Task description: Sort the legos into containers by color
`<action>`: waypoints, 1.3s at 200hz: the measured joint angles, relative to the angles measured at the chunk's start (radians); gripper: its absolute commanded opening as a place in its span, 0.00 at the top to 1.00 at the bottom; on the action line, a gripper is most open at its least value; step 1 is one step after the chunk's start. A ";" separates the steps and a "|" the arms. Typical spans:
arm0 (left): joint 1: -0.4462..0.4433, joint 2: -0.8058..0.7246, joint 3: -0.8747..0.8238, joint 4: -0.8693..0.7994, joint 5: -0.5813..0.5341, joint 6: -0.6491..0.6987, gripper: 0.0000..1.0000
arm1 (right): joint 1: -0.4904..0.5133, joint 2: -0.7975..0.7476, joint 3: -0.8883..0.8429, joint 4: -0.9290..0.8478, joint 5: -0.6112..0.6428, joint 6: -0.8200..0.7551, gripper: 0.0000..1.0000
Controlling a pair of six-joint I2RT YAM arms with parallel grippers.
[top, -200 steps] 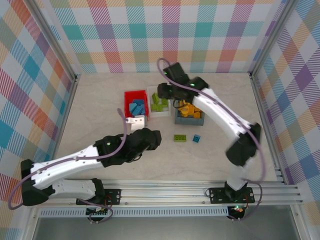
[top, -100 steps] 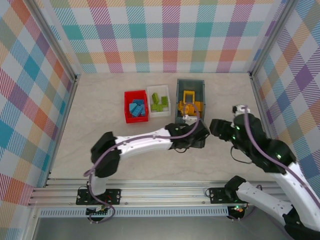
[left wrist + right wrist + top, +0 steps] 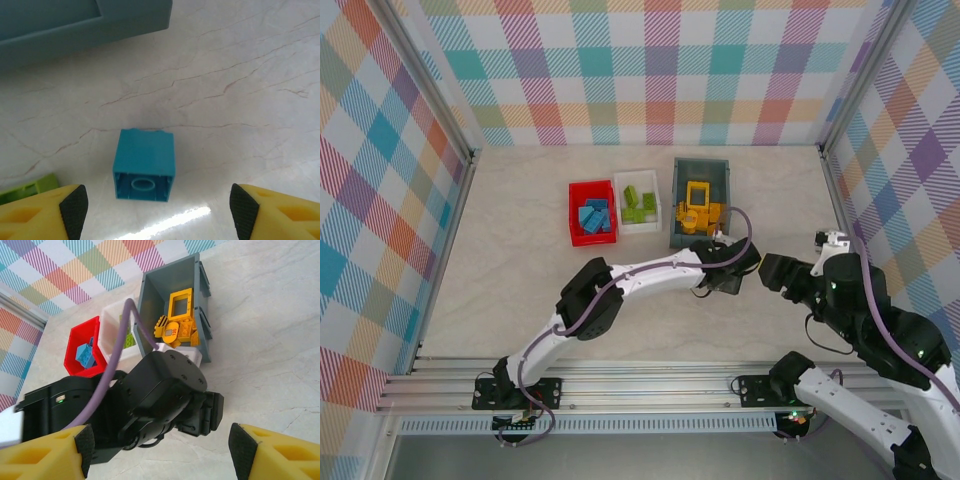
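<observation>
Between the left tool's (image 3: 159, 211) spread, empty fingers lies one blue brick (image 3: 144, 162), untouched. One green brick (image 3: 27, 186) sits by its left finger. Beyond it stand three bins: red (image 3: 572, 212), white (image 3: 619, 200) and grey (image 3: 700, 170). The right tool (image 3: 164, 450) gapes empty beside it. Marbled beige worktop (image 3: 520, 260), plaid walls (image 3: 620, 70).

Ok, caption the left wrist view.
Open left gripper over a small blue plastic brick, dark grey plastic bin beyond.

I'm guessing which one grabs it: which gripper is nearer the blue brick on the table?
Left. The left gripper hovers open directly above the blue brick, a finger on each side. The right gripper is farther off, to the right, also open.
</observation>
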 measured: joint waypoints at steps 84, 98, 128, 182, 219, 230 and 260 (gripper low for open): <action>0.019 0.103 0.109 -0.021 -0.002 0.054 0.63 | 0.000 -0.002 -0.003 -0.002 -0.024 0.019 0.28; 0.019 0.104 0.109 -0.021 -0.003 0.055 0.65 | 0.000 -0.002 -0.007 -0.001 -0.024 0.019 0.29; 0.019 0.092 0.091 -0.013 -0.017 0.056 0.65 | 0.000 -0.001 -0.018 -0.001 -0.032 0.019 0.30; 0.026 -0.236 -0.228 0.011 -0.072 0.020 0.66 | 0.000 0.036 -0.034 0.028 -0.105 -0.037 0.36; 0.141 -0.591 -0.440 0.021 -0.078 -0.014 0.67 | 0.076 0.179 -0.089 0.141 -0.186 -0.087 0.36; 0.216 -0.671 -0.494 0.031 -0.077 -0.016 0.67 | 0.148 0.229 -0.100 0.176 -0.174 -0.097 0.36; 0.428 -0.744 -0.561 0.041 -0.036 0.008 0.67 | 0.309 0.385 -0.100 0.304 -0.145 -0.116 0.36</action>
